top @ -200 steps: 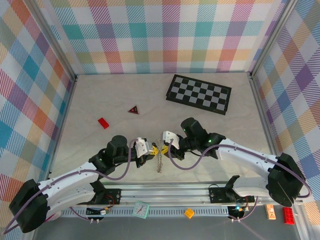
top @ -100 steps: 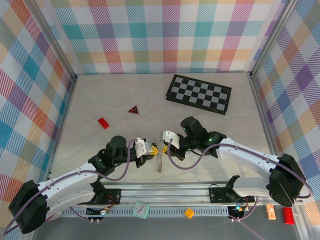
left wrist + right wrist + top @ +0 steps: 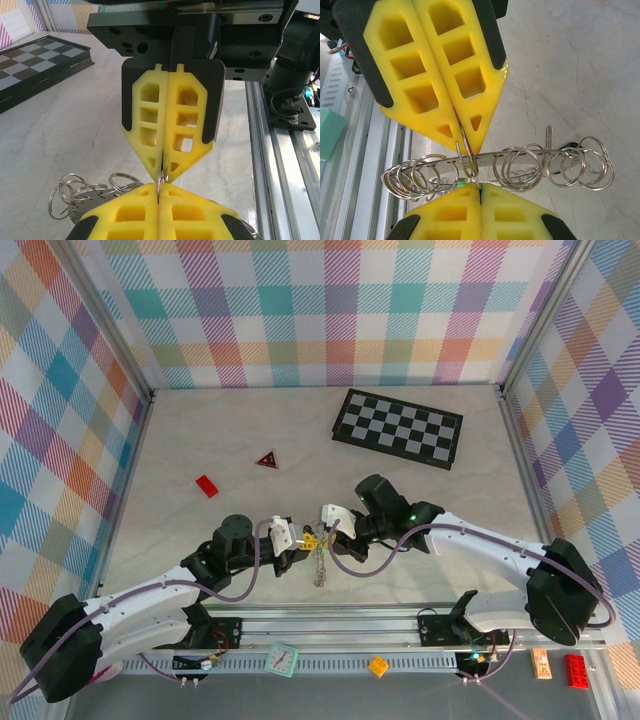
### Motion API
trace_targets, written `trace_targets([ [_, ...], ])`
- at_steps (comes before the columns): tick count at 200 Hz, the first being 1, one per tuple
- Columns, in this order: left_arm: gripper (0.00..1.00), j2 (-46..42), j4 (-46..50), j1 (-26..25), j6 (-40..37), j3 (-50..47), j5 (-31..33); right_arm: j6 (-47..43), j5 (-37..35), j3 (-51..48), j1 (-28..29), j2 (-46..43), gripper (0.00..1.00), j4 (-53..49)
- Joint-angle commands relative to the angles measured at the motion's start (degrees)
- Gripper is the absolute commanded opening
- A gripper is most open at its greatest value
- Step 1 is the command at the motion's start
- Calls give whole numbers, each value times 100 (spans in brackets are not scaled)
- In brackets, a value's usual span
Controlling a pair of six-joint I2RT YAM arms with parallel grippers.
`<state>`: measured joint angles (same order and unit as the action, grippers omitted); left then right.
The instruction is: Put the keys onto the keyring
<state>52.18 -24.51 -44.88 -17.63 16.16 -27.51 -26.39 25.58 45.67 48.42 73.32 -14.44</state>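
The keyring point(image 3: 520, 150) point(image 3: 319, 565) is a flat grey metal plate seen edge-on, with several small split rings point(image 3: 580, 167) looped through its rim. In the top view it hangs between both grippers, just above the table. My left gripper point(image 3: 159, 186) is shut on one small split ring point(image 3: 162, 175); its yellow fingers point(image 3: 470, 100) come down from above in the right wrist view. My right gripper point(image 3: 480, 187) is shut on a thin split ring point(image 3: 477, 179) with a green tag point(image 3: 462, 184) beside it. The two grippers meet tip to tip point(image 3: 314, 538). Another split ring stands behind the plate.
A folded chessboard point(image 3: 398, 428) lies at the back right. A red triangle point(image 3: 267, 459) and a red brick point(image 3: 207, 485) sit to the left. The aluminium rail point(image 3: 330, 625) runs along the near edge, close under the grippers.
My right gripper has edged slightly left toward the left one, and its jaws have closed fully. The left arm and the hanging keyring have barely moved.
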Motion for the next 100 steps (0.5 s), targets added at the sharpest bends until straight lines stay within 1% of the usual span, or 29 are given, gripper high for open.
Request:
trace_targets([
  [1, 0, -27, -778, -75, 135, -42, -205, -112, 76, 53, -26, -106, 6, 164],
  [13, 0, -40, -792, -79, 169, -60, -194, -94, 27, -58, -29, -267, 14, 314],
  [42, 0, -84, -1000, -73, 352, -171, -194, -112, 64, -397, -61, -676, 25, 708],
  [67, 0, 9, -1443, -78, 604, -309, -244, -51, 263, -546, -70, -777, 29, 987],
  [84, 0, 48, -1735, -74, 714, -377, -264, 1, 365, -553, -70, -711, 30, 1081],
  [100, 0, 85, -1768, -80, 734, -369, -305, 42, 435, -564, -70, -656, 30, 1179],
])
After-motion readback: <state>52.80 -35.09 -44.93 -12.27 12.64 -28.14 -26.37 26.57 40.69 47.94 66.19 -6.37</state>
